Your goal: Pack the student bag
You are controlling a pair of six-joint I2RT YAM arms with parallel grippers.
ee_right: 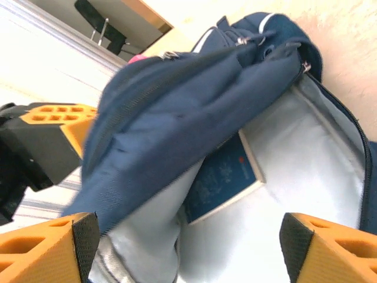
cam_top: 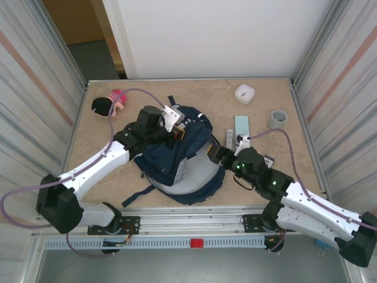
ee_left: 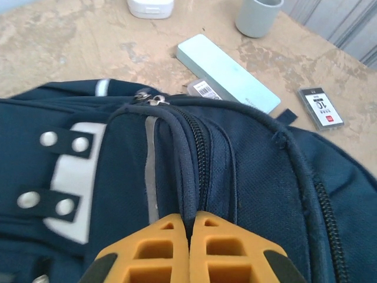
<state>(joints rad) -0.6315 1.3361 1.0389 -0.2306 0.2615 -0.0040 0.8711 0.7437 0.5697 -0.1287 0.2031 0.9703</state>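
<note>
Lying in the middle of the table [cam_top: 206,97], the student bag [cam_top: 177,159] has its navy front panel lifted off the grey lining, so the main compartment gapes toward the right arm. One blue-covered book [ee_right: 221,177] lies flat inside against that lining, so packing has begun (by one item, as far as the wrist view reaches in).

The left gripper [ee_left: 189,227] has its fingers pressed together on the corded rim of the bag beside the zip, holding the flap up. The right gripper [ee_right: 188,244] sits at the mouth with its fingers wide apart and nothing between them.

Just beside the bag's far right edge lie a pale mint box [ee_left: 227,73] and a barcoded item [ee_left: 206,90] next to it, perhaps a ruler, though too little shows to say. A black labelled card [ee_left: 320,108] lies near them. Farther off stand a grey cup [cam_top: 277,118] and a white container [cam_top: 245,93], and a pink-and-black doll [cam_top: 109,103] lies at the far left.

Most of the job looks undone: these loose things probably belong inside, and the zip is open.
</note>
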